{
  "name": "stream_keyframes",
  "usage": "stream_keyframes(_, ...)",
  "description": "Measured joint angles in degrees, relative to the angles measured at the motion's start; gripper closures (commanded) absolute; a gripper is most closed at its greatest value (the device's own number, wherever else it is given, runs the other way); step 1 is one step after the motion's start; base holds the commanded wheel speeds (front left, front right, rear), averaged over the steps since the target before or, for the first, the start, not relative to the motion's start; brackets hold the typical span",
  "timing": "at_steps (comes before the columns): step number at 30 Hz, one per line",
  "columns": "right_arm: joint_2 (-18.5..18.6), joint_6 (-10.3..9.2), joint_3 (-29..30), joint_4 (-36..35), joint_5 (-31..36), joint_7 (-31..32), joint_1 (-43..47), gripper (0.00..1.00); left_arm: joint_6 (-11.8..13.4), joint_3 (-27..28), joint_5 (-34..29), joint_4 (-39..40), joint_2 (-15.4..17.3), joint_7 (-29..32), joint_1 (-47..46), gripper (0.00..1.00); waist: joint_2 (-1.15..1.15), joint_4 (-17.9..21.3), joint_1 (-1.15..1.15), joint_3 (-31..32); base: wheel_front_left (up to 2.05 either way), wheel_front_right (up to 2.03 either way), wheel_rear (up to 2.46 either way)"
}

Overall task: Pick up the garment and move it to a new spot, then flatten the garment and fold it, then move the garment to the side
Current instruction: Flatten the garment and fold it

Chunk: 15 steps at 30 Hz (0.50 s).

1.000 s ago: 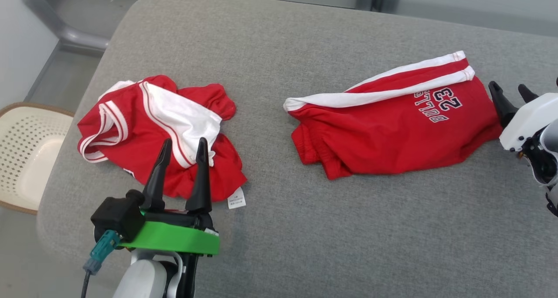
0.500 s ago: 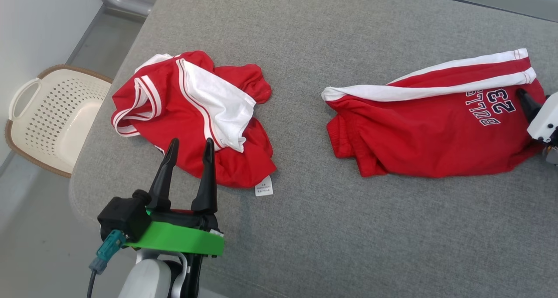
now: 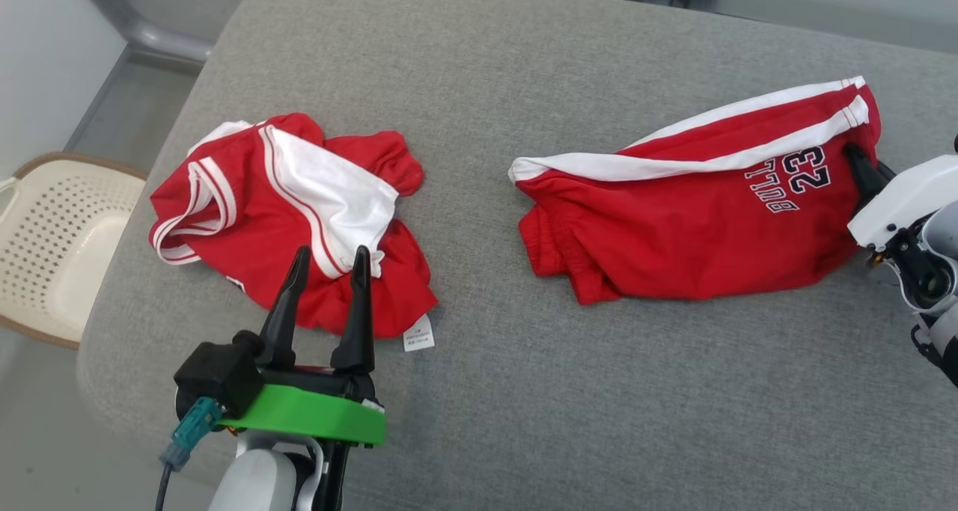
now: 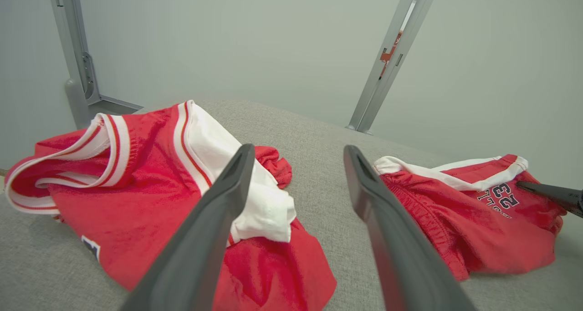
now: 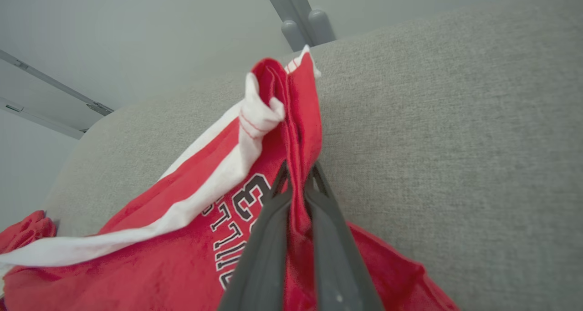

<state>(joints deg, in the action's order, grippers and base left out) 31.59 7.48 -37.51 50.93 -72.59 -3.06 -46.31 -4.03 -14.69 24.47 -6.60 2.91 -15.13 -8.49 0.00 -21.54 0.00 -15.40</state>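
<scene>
**Head view.** A grey padded surface point(image 3: 524, 391) runs across the frame, its rounded left edge dropping off toward the floor. The red shorts point(image 3: 673, 234), white-striped and marked 23, lie on its right half, their right end close to the right edge of the picture. A crumpled red-and-white jersey point(image 3: 247, 242) lies on the left half, near the rounded edge. A wide stretch of grey cloth separates the two garments and continues along the near side. The left gripper point(image 3: 331, 251) hovers at the jersey's near edge with its fingers spread and nothing between them. The right gripper point(image 3: 855, 153) meets the shorts' right end, but its tips are partly buried in cloth. A pale perforated basket point(image 3: 41, 219) stands on the floor to the left. It is cut off by the frame, and the part in view shows its walls and floor.

**Left wrist view.** The left gripper point(image 4: 298, 149) stands wide apart above the jersey point(image 4: 136, 188). The shorts point(image 4: 478, 224) lie beyond, with one dark finger of the right gripper point(image 4: 551, 193) at their far end.

**Right wrist view.** The right gripper point(image 5: 298, 170) is clenched on a raised fold of the shorts point(image 5: 182, 256). Bare grey surface point(image 5: 455, 142) spreads out to the right. The lettering beside the number is only partly legible.
</scene>
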Motion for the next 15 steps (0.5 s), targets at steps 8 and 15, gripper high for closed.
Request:
stream_keyframes(8,1.8,0.00,0.1,-5.0,-6.1,-3.5,7.0,1.00,0.2,-0.4,0.0,-1.0,0.0,0.0,1.4,0.00,0.00,5.2,0.00,3.2,0.00,0.00,0.00)
stream_keyframes(15,5.5,0.00,-0.4,-5.5,-7.4,-5.0,9.0,1.00,0.2,-0.3,-0.4,-1.7,-0.1,0.0,2.1,0.00,0.00,10.1,0.00,5.5,0.00,0.00,0.00)
